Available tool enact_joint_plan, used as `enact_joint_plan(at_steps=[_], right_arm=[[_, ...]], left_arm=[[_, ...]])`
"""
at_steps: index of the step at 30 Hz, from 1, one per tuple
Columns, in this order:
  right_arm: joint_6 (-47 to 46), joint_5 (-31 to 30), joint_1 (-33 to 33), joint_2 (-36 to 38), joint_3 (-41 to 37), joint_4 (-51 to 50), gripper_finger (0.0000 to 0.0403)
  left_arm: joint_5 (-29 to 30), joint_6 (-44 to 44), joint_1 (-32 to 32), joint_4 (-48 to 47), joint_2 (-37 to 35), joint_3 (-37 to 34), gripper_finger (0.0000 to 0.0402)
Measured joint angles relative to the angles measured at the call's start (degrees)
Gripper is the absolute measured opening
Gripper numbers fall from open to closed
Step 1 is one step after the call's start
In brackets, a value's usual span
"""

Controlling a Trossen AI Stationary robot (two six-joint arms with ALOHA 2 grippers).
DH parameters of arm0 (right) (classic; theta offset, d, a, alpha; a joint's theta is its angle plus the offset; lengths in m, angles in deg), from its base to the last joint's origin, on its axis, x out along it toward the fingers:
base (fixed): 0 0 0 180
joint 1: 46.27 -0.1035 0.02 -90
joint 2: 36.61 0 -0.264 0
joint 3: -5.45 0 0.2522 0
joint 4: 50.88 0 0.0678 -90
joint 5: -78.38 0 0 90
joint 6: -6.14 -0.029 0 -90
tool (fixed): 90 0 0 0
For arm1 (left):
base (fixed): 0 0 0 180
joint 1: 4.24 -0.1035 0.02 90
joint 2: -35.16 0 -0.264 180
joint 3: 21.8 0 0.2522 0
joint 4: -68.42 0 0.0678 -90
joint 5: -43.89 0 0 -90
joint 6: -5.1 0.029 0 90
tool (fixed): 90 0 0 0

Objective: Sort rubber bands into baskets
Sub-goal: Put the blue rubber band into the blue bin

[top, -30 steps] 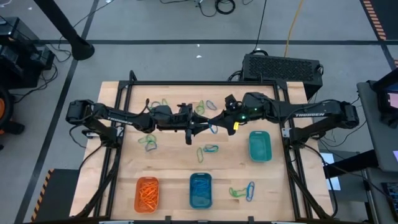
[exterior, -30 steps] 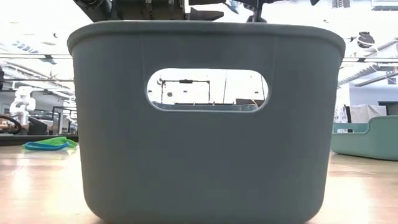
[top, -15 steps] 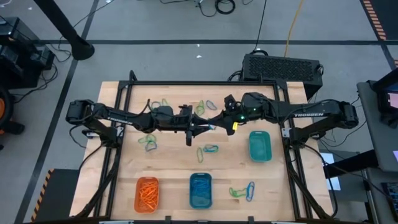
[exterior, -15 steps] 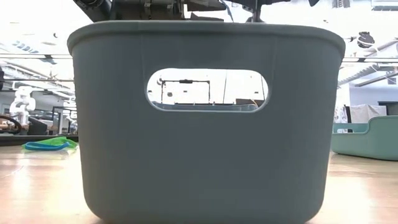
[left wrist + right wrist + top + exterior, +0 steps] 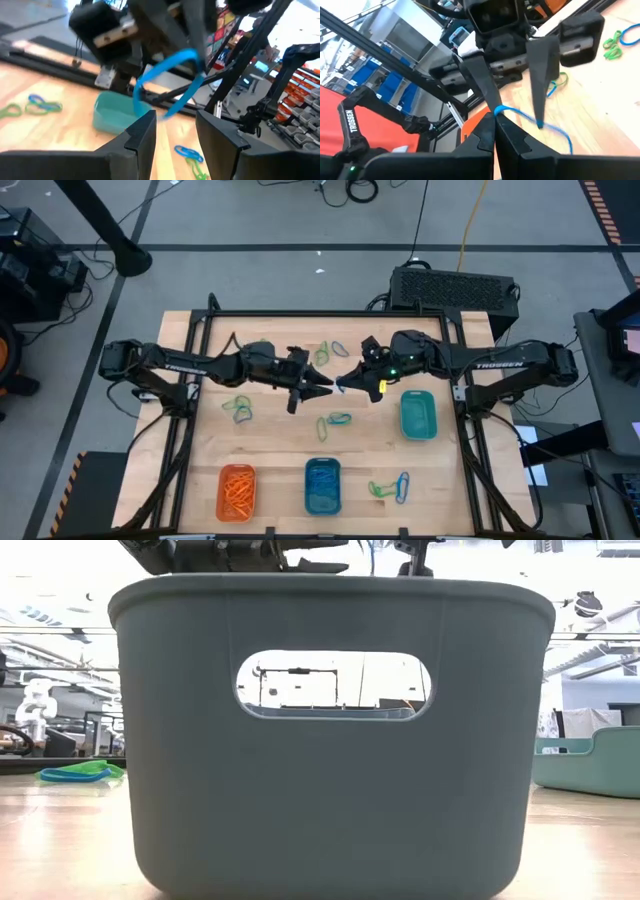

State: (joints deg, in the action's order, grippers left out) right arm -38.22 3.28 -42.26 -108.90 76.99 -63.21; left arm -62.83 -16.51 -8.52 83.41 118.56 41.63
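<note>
Two robot arms meet above the middle of a wooden bench [image 5: 280, 450], seen from overhead. From the left side, the left end effector [image 5: 318, 389] reaches toward the centre with its fingers spread apart. From the right side, the right end effector [image 5: 342, 384] meets it almost tip to tip, its fingers pressed together on a blue rubber band [image 5: 170, 80]. The band hangs down from the right fingers, its long axis roughly across the line joining both arms; the left fingers are free of it.

Along the bench's near edge, left to right, sit an orange basket [image 5: 237, 490] holding orange bands and a blue basket [image 5: 322, 486] holding blue ones. The blue basket lies straight toward the near edge from the held band, about equally near both arms. A teal basket [image 5: 417, 414] sits by the right edge. Loose bands [image 5: 335, 420] lie between the arms and the blue basket, more [image 5: 390, 486] near the right front corner.
</note>
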Motion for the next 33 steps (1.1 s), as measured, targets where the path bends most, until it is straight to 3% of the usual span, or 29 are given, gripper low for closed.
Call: enact_joint_plan(at_steps=[9, 19, 33], right_arm=[[0.22, -3.21, -0.42, 0.04, 0.0, 0.51, 0.0], [0.19, -6.03, -0.37, -0.47, 0.0, 1.11, 0.0], [-1.62, -7.85, -0.37, -2.5, 0.02, 5.4, 0.0]], left_arm=[[0.65, 1.4, 0.18, 1.45, -0.3, 0.02, 0.0145], [10.18, 1.51, 2.17, 4.92, -0.27, 0.02, 0.0145], [12.42, 0.98, 3.64, 7.33, 1.11, 0.13, 0.0145]])
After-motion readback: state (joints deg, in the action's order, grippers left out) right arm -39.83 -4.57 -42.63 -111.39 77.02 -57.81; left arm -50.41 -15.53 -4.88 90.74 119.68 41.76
